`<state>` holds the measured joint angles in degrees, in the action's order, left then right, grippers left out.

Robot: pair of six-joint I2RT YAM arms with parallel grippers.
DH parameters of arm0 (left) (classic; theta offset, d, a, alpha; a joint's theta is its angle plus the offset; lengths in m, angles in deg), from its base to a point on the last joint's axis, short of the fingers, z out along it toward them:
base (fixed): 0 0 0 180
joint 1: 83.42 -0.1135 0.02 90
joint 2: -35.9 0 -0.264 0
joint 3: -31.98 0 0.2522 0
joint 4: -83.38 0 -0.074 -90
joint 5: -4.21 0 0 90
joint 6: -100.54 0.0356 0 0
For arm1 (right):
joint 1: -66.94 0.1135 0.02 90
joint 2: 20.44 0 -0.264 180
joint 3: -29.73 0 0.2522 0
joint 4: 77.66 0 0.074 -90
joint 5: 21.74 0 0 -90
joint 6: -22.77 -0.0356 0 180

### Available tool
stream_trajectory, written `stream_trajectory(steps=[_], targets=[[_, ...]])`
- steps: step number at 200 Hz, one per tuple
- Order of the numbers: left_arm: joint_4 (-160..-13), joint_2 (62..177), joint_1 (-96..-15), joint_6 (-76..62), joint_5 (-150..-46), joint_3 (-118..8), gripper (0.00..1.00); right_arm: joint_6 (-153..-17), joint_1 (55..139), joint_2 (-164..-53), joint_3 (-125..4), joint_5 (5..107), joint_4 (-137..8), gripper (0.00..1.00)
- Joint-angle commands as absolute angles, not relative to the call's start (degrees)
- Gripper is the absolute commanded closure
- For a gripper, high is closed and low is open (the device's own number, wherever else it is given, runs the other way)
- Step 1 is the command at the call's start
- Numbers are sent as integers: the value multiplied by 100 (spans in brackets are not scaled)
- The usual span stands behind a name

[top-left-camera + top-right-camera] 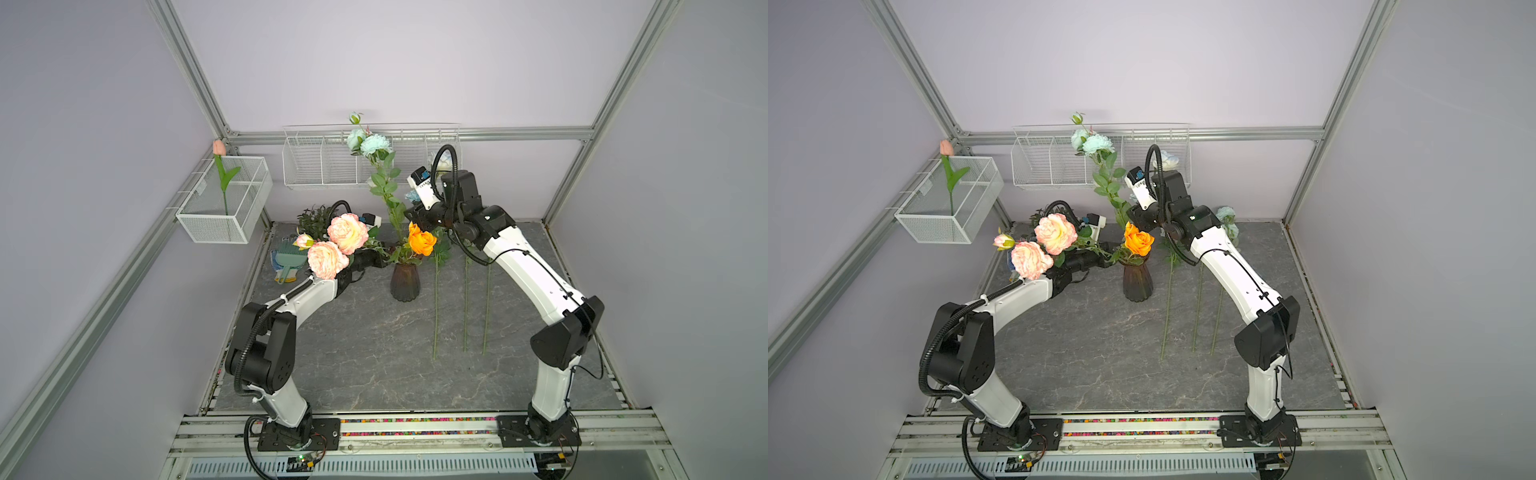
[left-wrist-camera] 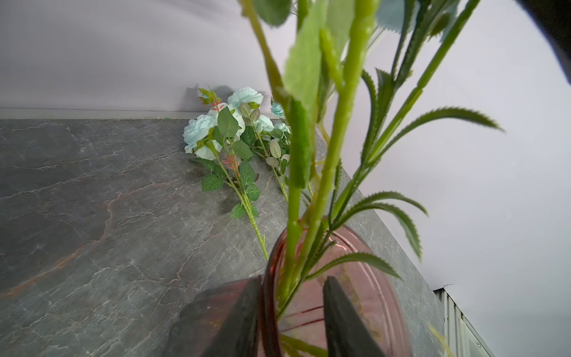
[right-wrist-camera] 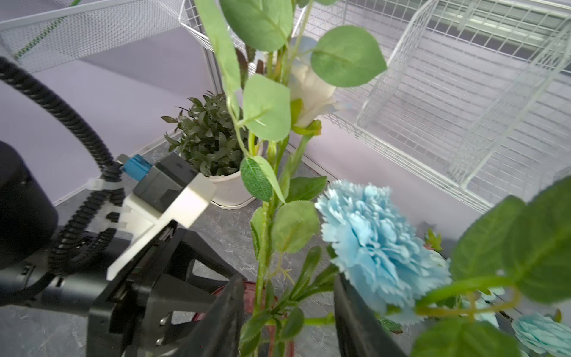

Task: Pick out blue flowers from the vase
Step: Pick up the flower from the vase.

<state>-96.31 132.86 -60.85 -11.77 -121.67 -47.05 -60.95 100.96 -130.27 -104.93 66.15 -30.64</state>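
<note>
One stem of the blue flowers (image 3: 262,247) stands between the spread fingers (image 3: 225,315) of the right hand (image 3: 287,284), clear of both; nothing is pinched. A fuller sky-blue bloom (image 3: 377,247) sits just beside one finger. The vase (image 1: 406,280) holding the stem is just below that hand, and an orange rose (image 1: 420,241) stands in it too. The left hand (image 2: 293,281) is open astride the vase rim, one finger outside the glass and one over the mouth. More blue flowers (image 2: 216,133) lie flat on the worktop (image 1: 353,353), beyond the vase from the left hand and under the right arm. The standing stem is tall and upright, with round green leaves; its pale aqua ruffled blooms and a bud sit well above the right hand. The vase is dark, ribbed, purple-brown glass with a flared rim.
</note>
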Motion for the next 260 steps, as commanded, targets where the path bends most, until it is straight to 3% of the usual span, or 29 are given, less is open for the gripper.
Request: stream_trajectory(steps=[1, 224, 260], targets=[[-9429, 13213, -6046, -1148, -12157, -4550, 64, -6002, 10130, -13099, -10592, 6923, -3038, 51], [-9046, 12856, -6050, -924, -12027, -4497, 64, -6297, 10122, -13984, -10928, 7318, -3305, 55], [-9033, 12829, -6063, -906, -11985, -4453, 64, -6361, 10112, -14034, -10937, 7294, -3334, 60]])
